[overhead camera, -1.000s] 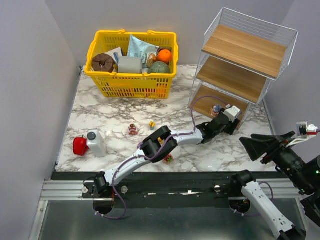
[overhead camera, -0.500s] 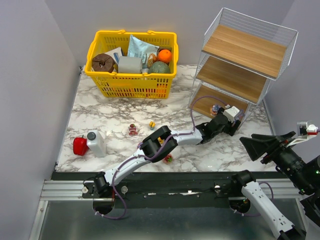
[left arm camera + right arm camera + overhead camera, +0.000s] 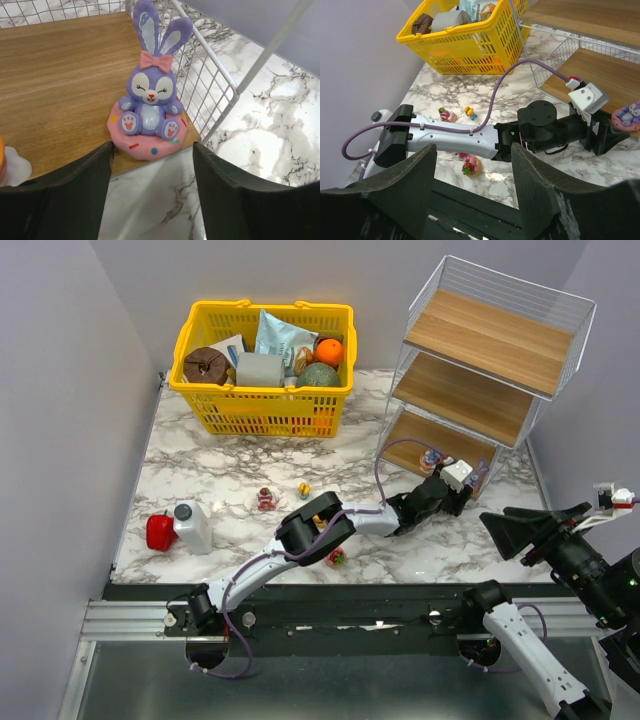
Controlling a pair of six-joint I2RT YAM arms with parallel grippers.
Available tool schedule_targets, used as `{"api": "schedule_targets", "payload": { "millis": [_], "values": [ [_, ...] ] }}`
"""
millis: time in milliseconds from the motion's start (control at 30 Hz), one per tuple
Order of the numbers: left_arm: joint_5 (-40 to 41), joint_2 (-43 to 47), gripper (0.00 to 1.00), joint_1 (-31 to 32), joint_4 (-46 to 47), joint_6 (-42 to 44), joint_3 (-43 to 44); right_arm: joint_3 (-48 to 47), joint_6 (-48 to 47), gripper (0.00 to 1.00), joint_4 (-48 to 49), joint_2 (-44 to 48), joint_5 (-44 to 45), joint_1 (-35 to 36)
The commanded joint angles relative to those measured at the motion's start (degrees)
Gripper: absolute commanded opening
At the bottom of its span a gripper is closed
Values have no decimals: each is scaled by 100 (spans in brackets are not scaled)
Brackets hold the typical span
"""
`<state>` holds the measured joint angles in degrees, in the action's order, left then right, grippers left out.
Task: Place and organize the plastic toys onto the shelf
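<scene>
A purple bunny toy (image 3: 150, 110) sitting on a pink donut stands upright on the shelf's bottom board (image 3: 60, 75), near its front right corner. My left gripper (image 3: 152, 200) is open just in front of that board edge, low over the marble, with nothing between its fingers. From above, the left gripper (image 3: 468, 485) is at the foot of the shelf (image 3: 470, 400). At least four more plastic toys lie on the table: a red cake toy (image 3: 266, 499), a yellow duck (image 3: 303, 490), a pink strawberry toy (image 3: 337, 557) and one partly hidden by my left arm. My right gripper (image 3: 475, 200) hangs open and empty over the front right.
A yellow basket (image 3: 262, 355) full of goods stands at the back left. A white bottle (image 3: 192, 527) and a red pepper (image 3: 159, 531) sit at the table's left edge. A small white and orange thing (image 3: 6, 165) rests on the bottom board, left of the bunny.
My left gripper has drawn back a little from the shelf, leaving the bunny on the board. The right arm has not moved.
</scene>
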<state>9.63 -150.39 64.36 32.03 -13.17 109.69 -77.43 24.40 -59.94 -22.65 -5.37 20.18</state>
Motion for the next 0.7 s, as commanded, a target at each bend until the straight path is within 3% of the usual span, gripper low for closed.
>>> {"api": "schedule_targets", "payload": {
  "millis": [0,167,667],
  "values": [
    [74,290,62,86,136,42,-413,96,-85,69,-184,95,141,3],
    [74,361,56,86,242,42,-519,131,-94,69,-167,121,132,12],
    [408,124,53,95,-127,51,35,228,-102,70,-176,156,203,3]
  ]
}}
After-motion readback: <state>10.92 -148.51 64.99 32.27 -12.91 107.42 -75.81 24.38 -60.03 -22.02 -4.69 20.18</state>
